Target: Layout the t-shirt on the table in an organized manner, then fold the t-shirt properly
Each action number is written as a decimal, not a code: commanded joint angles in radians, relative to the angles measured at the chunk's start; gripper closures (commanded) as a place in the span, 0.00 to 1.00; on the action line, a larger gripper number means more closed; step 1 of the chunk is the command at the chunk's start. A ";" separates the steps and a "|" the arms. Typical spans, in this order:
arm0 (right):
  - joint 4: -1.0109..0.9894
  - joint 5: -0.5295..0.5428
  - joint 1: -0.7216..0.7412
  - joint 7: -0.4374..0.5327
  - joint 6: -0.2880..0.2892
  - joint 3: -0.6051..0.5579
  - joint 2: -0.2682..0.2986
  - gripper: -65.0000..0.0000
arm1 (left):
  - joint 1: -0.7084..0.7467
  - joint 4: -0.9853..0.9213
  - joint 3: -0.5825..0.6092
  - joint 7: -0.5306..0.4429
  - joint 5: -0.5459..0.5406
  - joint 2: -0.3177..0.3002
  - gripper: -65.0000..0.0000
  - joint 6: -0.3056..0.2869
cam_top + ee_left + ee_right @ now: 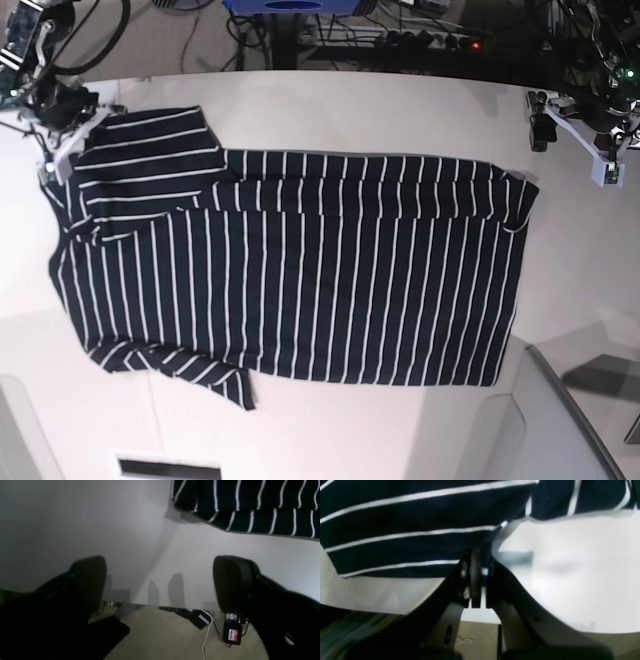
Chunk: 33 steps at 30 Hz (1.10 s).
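While right fingers (477, 580) pinch t-shirt (300, 265) sleeve edge, left fingers (160, 585) spread wide, empty, over table (75, 525).

T-shirt (300, 270): soft knit cloth, matt navy, thin white stripes. Tabletop (400, 110): smooth white, slight gloss. Left tool (160, 585) pads: matt black plastic.

Floor clutter — white cable (206, 635), labelled black box (232, 635)

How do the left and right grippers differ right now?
The right gripper is shut on the t-shirt, pinching a sleeve edge; the left gripper is open and empty. The right touches fabric; the left hangs above the bare table beside the shirt. Both have black fingers.
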 commanded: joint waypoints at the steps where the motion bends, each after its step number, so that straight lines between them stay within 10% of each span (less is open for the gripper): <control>1: 0.044 0.015 0.023 -0.004 0.002 0.003 0.014 1.00 | 0.000 0.015 -0.007 -0.013 -0.004 -0.015 0.00 0.000; 11: 0.086 0.012 0.285 -0.277 -0.004 -0.032 0.054 1.00 | -0.008 0.014 0.000 -0.013 -0.004 -0.015 0.00 0.000; 33: -0.347 0.011 0.687 -0.183 -0.079 -0.175 0.071 0.99 | -0.049 -0.108 0.004 -0.014 0.005 -0.023 0.00 0.000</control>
